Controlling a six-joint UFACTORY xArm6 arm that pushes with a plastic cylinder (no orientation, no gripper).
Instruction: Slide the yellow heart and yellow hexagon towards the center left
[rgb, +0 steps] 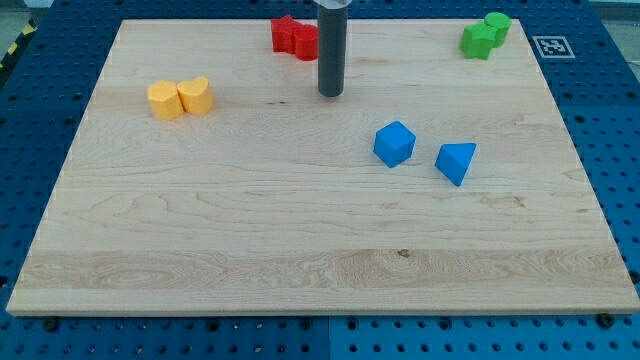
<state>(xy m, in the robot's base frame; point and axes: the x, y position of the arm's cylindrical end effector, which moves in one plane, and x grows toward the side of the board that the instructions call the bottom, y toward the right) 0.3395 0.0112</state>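
Observation:
The yellow hexagon (164, 100) and the yellow heart (196, 95) sit side by side, touching, at the board's upper left. My tip (331, 94) is down on the board near the top centre. It is well to the right of the two yellow blocks, apart from them, and just below and right of the red blocks.
Two red blocks (295, 37) sit together at the top centre, partly behind the rod. Two green blocks (485, 35) sit at the top right. A blue cube (394, 143) and a blue triangular block (456, 162) lie right of centre. The wooden board (300, 250) rests on a blue pegboard.

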